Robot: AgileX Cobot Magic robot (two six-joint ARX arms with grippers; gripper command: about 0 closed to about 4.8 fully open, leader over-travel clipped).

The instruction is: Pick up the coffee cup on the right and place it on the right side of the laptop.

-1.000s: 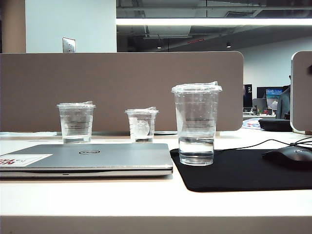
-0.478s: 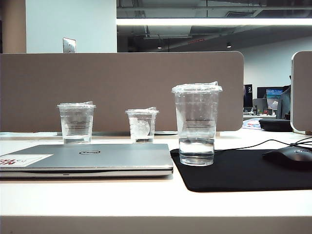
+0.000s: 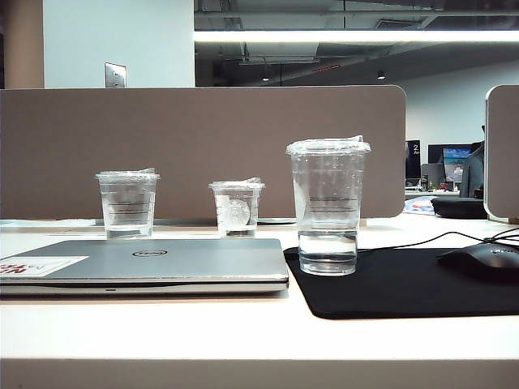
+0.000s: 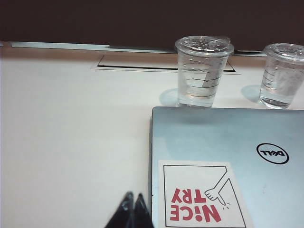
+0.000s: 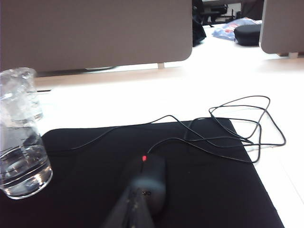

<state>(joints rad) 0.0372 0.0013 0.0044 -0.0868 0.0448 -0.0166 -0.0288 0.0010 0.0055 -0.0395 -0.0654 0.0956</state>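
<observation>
Cup standing on the mouse pad, just right of the laptop, both grippers pulled back and closed.

Far left on the white desk [image 3: 162, 332], a short lined cup [image 3: 126, 204] stands behind the shut laptop [image 3: 146, 266]; the left gripper [image 4: 131, 211] hangs over bare desk by the laptop's sticker corner, tips pressed together, holding nothing. A small logo cup [image 3: 236, 208] sits mid-desk against the brown partition [image 3: 203, 146]. Next, the coffee cup [image 3: 328, 207] stands upright on the black pad [image 3: 405, 284], a little water inside. The right gripper [image 5: 133, 209] hovers above the mouse [image 5: 149, 183], pinched closed, empty. Cable loops right; office beyond, strip light overhead.
</observation>
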